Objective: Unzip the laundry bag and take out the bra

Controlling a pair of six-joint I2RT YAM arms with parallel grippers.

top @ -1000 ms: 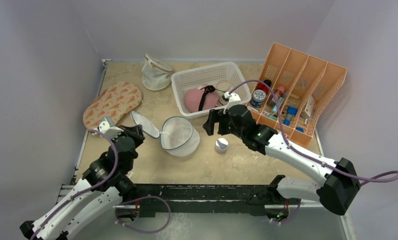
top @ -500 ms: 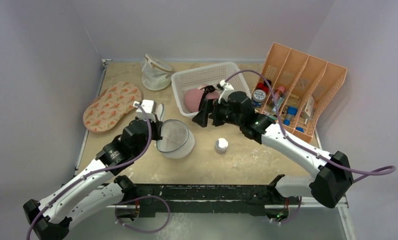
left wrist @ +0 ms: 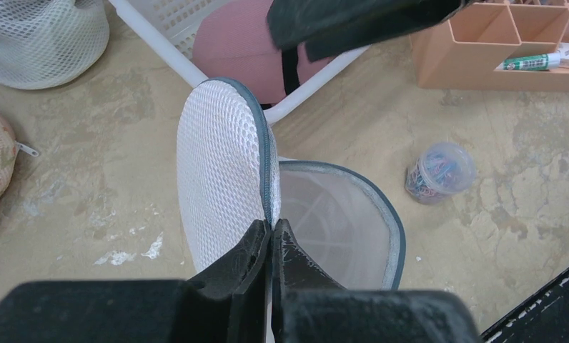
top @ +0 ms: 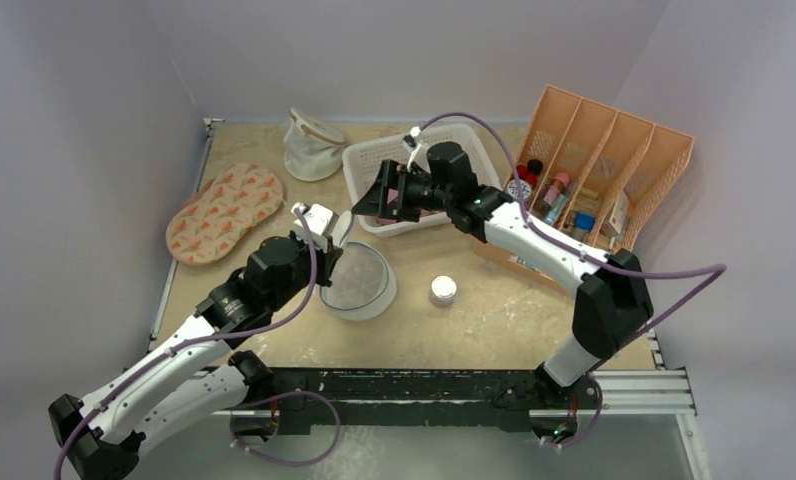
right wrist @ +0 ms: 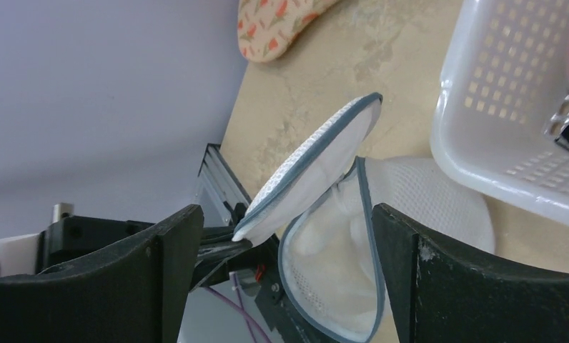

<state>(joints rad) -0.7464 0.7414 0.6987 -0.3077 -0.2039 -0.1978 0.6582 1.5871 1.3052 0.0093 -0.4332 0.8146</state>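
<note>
Laundry bag (top: 359, 285) sits unzipped on the bench (top: 494, 320) close to the arms. Its round lid (left wrist: 221, 171), which lay flopped flat to the left a second ago, now stands swung up over the mouth, with the left gripper (left wrist: 271, 236) clenched tight on its grey-blue rim. Inside the bag only bare white mesh shows. Just beyond, the right gripper (right wrist: 285, 211), which hung near the small round jar (top: 442, 290) a second ago, has travelled to the near left corner of the white basket (top: 389, 152) and hangs there with jaws spread wide, grasping nothing. The bra (left wrist: 242, 50) lies in that basket, as it did a second ago, its pink cup and black strap showing under the arm. The removal looks done, and raising the lid reads as closing up rather than more emptying. The bench is a mottled tan board scuffed with pale marks, and the jar stands alone to the right of the bag. Farther back are an oval patterned pad (top: 224, 210) at the left, a white mesh pouch (top: 312, 145) with a tan rim at the rear, and an orange organiser (top: 624, 150) of bottles and tubes at the right. Plain lilac-grey walls (top: 424, 50) close in on three sides.
</note>
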